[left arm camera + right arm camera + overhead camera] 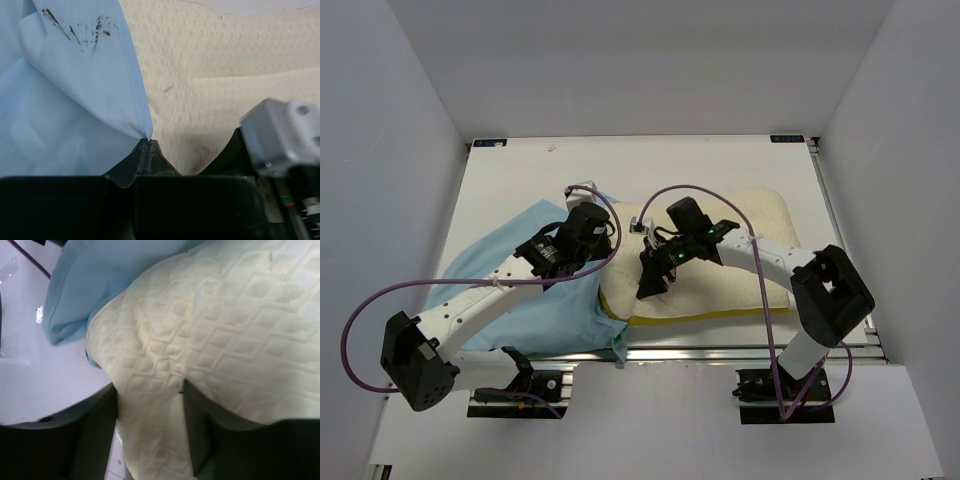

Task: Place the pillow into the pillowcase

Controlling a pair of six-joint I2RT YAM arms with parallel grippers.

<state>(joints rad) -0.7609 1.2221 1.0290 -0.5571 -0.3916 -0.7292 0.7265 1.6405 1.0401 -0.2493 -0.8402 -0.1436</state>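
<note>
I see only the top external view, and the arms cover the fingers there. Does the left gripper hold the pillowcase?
Observer: Yes. In the left wrist view the left gripper is shut on the hem of the pillowcase.
Operator: And the right one?
Observer: The right wrist view shows the right gripper open around a fold of the pillow.
Operator: Is the cloth clean?
Observer: No. Black smears mark the pillowcase near that hem.
</note>
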